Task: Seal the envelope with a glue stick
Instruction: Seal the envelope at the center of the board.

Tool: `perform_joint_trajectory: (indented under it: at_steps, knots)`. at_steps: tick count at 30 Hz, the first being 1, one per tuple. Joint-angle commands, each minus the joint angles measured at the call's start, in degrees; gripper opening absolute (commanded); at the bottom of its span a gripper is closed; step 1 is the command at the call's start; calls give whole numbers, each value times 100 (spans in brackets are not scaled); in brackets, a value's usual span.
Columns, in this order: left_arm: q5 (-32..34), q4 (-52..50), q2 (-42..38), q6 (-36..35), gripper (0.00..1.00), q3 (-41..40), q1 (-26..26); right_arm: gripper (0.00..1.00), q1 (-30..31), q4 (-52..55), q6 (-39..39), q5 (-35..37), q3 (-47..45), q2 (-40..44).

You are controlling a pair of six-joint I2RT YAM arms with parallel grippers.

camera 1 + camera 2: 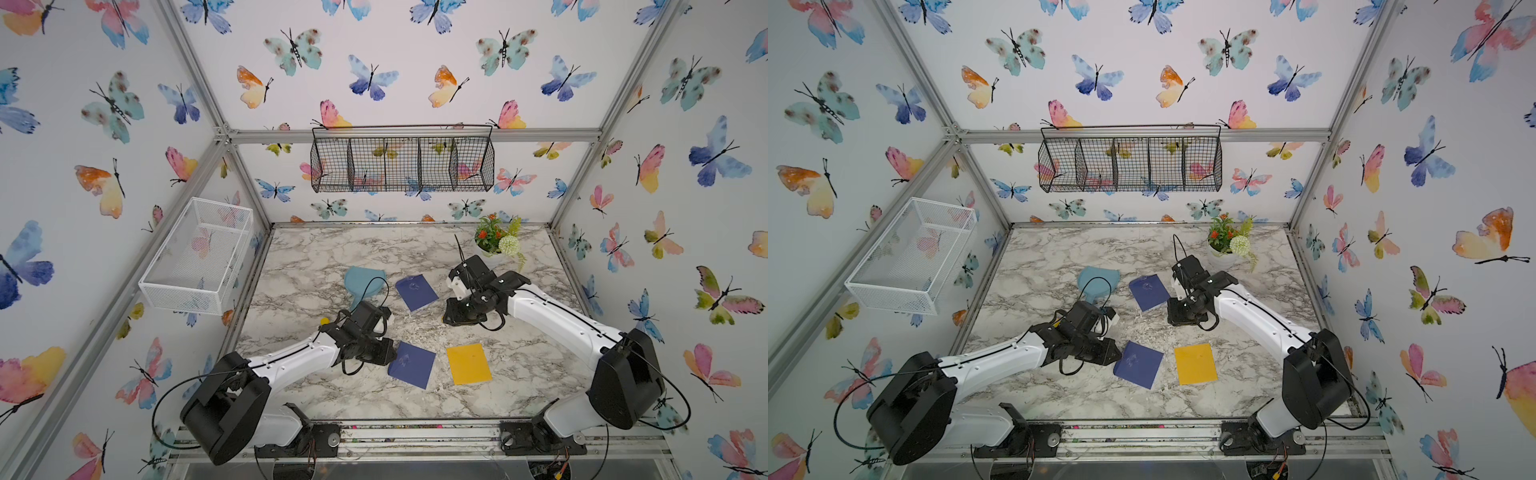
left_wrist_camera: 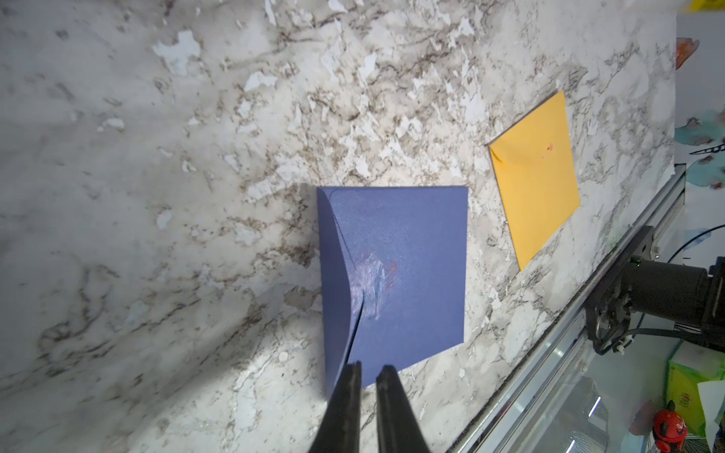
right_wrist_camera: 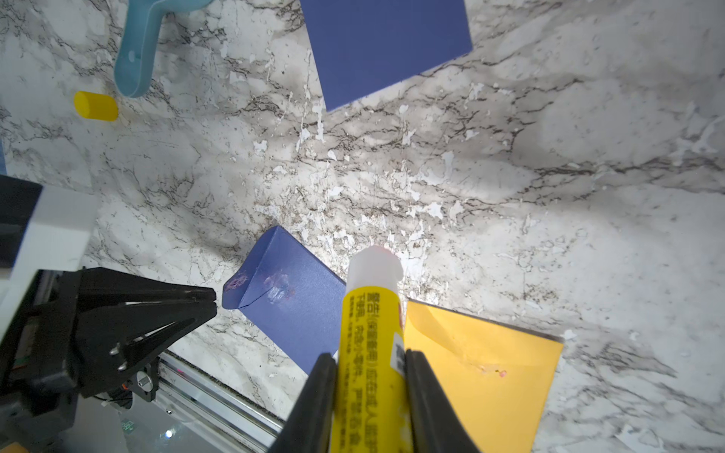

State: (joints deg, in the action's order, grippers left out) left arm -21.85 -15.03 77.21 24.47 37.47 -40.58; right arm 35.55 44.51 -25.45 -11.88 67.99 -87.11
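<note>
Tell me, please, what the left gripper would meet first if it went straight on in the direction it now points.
The near blue envelope. In the left wrist view the left gripper points at its nearest corner and is very close to it; whether it already touches the paper, I cannot tell.

Envelopes: three, all on the desk (image 1: 316, 257). Two are blue, the near blue envelope (image 1: 411, 365) and the far blue envelope (image 1: 416, 292); one is the yellow envelope (image 1: 468, 364). Glue stick (image 3: 368, 353): one. Loose yellow cap (image 3: 96, 106): one. Teal scoop (image 1: 363, 282): one. Potted plant (image 1: 498, 239): one. Wire baskets on the walls: two, namely the black basket (image 1: 402, 164) and the white basket (image 1: 183, 291). Arms: two, the left arm (image 1: 291, 361) and the right arm (image 1: 552, 316), each carrying one pair of jaws. Desk: one.
</note>
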Motion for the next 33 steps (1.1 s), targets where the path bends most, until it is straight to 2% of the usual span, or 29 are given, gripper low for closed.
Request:
perform_joint_trajectory:
  at_steps: [1,8,23,33]
  knots:
    - [-62,81,66,-148,13,-23,31,2,-31,-4,-12,-82,-18,115]
    - [180,-75,32,-267,13,116,26,2,-31,40,1,-95,18,89]
    - [234,52,246,-332,14,114,32,2,-31,84,63,-196,83,-58]
    - [89,115,376,-403,1,137,25,2,-31,110,84,-294,88,-121]
